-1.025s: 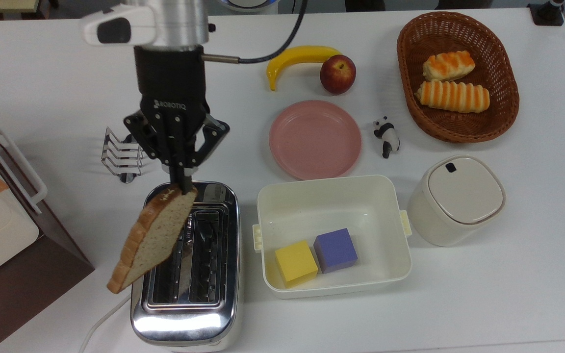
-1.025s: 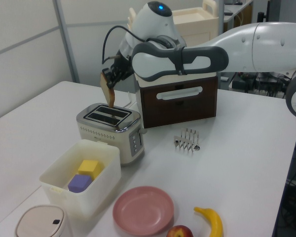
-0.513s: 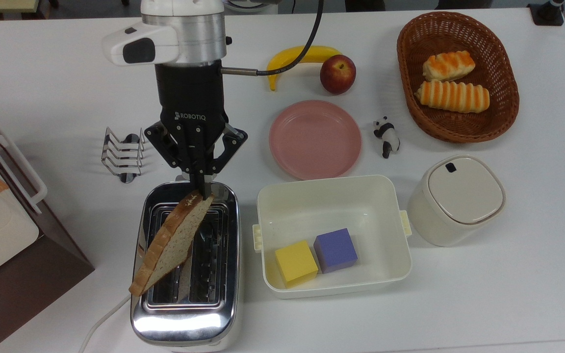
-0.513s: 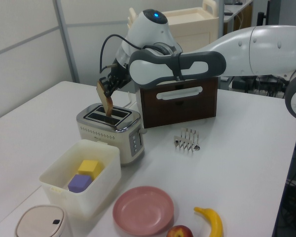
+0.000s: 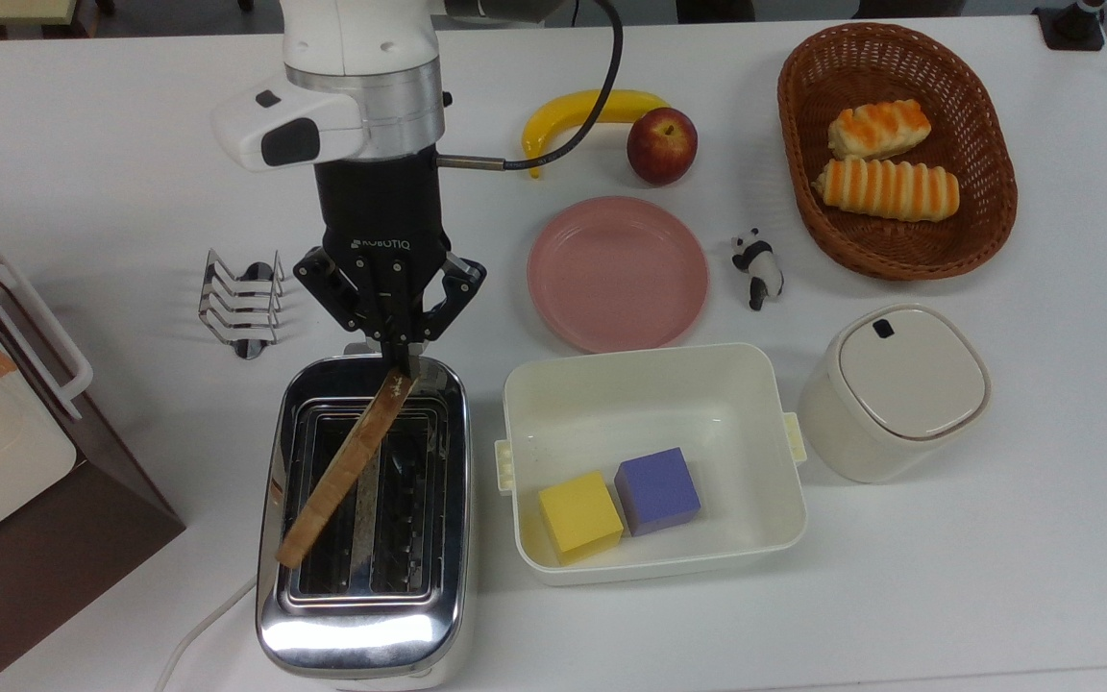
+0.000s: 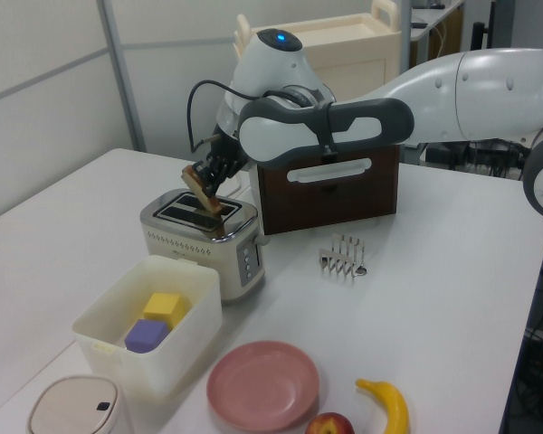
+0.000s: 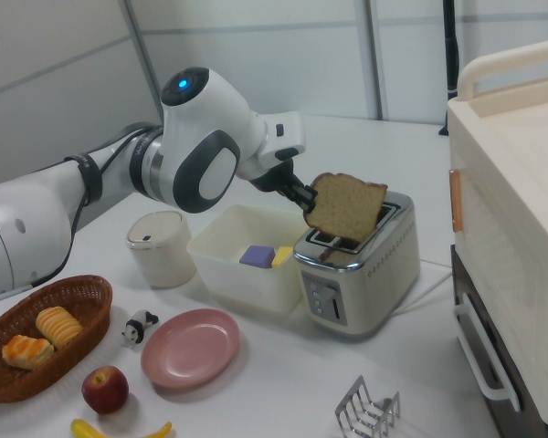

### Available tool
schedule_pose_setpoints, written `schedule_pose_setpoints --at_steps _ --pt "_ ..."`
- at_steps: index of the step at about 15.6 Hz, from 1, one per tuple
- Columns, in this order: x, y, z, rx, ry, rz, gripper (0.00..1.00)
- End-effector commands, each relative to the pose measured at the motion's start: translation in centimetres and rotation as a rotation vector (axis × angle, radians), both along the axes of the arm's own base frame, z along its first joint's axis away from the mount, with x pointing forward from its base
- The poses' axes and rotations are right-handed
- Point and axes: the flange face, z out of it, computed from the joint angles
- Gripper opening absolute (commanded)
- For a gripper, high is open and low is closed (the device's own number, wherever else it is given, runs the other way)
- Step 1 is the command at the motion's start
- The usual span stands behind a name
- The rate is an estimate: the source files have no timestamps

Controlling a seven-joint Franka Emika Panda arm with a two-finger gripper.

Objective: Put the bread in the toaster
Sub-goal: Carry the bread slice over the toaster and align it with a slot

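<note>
Bread (image 5: 347, 470): one brown slice, which we log as held above the toaster (image 5: 364, 644), edge-on in the top view and running diagonally across the slots. In the right view its face shows full, its lower edge just over the slot openings; we judge it not yet inside. We take the skew to mean it needs turning parallel to a slot before lowering.

Gripper (image 5: 402, 370): clamped on one corner of the slice, so the rest hangs free for entry.

Toaster: chrome, two slots, both open upward, white cord trailing off the near end.

Bin (image 5: 774, 538): white, just beside the toaster on the top view's right, holding a yellow block (image 5: 579, 515) and a purple block (image 5: 657, 490).

Toast rack (image 5: 238, 306): wire, near the toaster's far end.
</note>
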Motion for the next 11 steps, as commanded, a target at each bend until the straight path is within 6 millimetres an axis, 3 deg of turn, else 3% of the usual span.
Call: schedule_pose_setpoints --at_steps 1,7,11 --pt "-1.5 -0.2 -0.5 0.006 0.111 0.067 0.00" --pt "-2.3 -0.2 1.7 0.050 0.119 0.081 0.00" --pt "-1.5 -1.4 0.5 0.058 0.093 0.052 0.00"
